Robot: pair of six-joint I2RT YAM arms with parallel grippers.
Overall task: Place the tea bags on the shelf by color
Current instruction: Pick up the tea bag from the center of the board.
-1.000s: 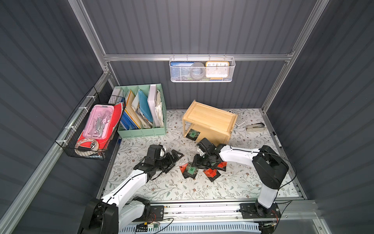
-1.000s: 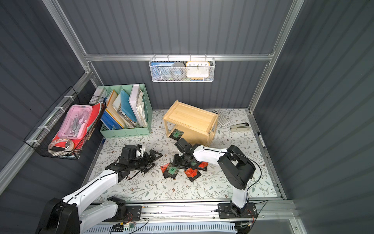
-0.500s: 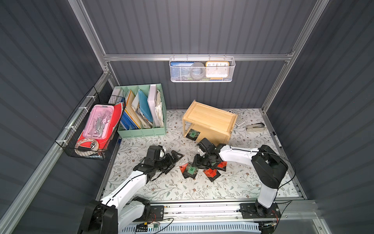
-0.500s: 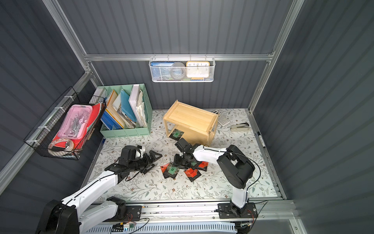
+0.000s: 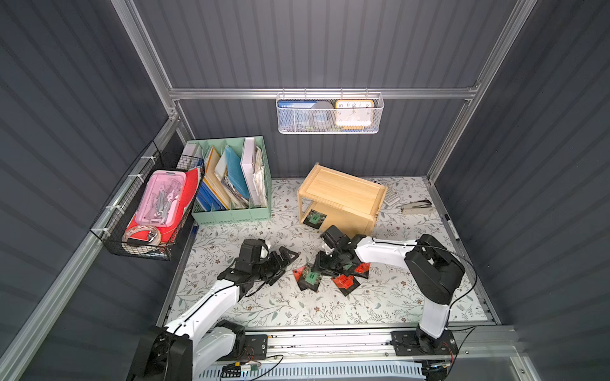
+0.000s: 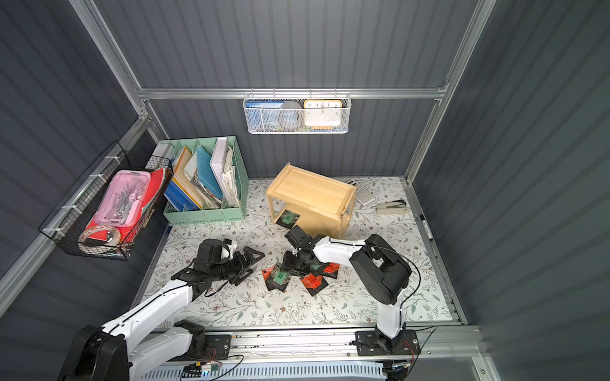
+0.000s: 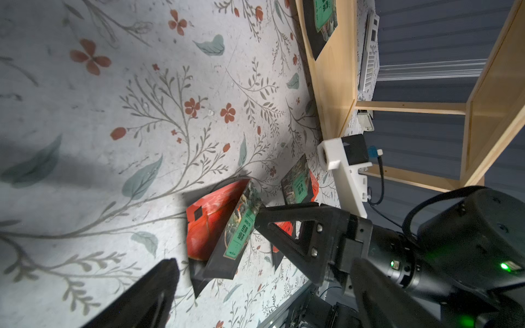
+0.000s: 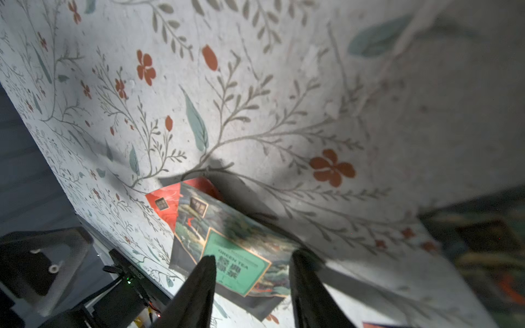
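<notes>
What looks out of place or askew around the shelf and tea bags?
One green tea bag sits cornerwise on the shelf's lower tier, its corner seemingly past the front edge. On the table, a second green bag lies tilted across a red bag, between the part-shut jaws of the right gripper.

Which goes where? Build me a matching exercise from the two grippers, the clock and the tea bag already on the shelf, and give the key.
Things:
1 left gripper
2 right gripper
3 clock
4 shelved green tea bag

Places or states:
A in the white mesh basket
B on the lower tier of the shelf
C jaws wide open, beside the pile of tea bags
D jaws part shut around the pile's green tea bag

Pairs: 1-C, 2-D, 3-A, 4-B
</notes>
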